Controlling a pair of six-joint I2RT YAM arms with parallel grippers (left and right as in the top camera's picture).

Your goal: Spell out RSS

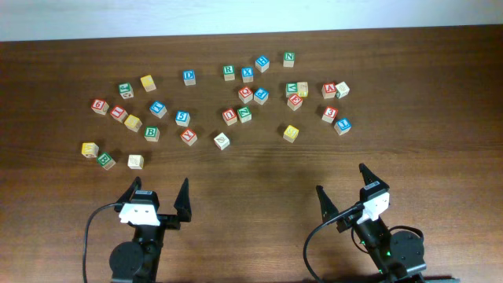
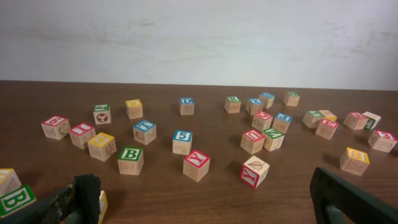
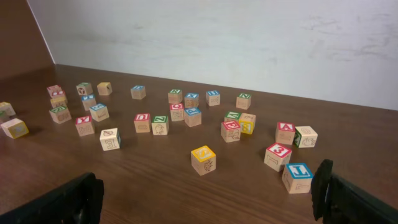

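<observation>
Left gripper [image 1: 160,198] — jaws wide, empty | right gripper [image 1: 344,191] — jaws wide, empty | blocks [image 1: 222,141] scattered on table [image 1: 259,181], well apart from both.

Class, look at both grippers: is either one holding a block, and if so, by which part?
Nothing is held: the left gripper and right gripper are both open, short of the blocks.

Table [image 1: 259,169]: dark brown, fine wood grain; wall [image 2: 199,37] past the far edge: off-white, faintly mottled. Blocks [image 1: 222,141]: pale bare wood, faces framed and lettered in red, blue, green or yellow. Noted: B block [image 2: 130,160] green, 5 block [image 2: 182,141] blue, Y block [image 2: 196,165] red, 3 block [image 3: 277,155] red.
</observation>
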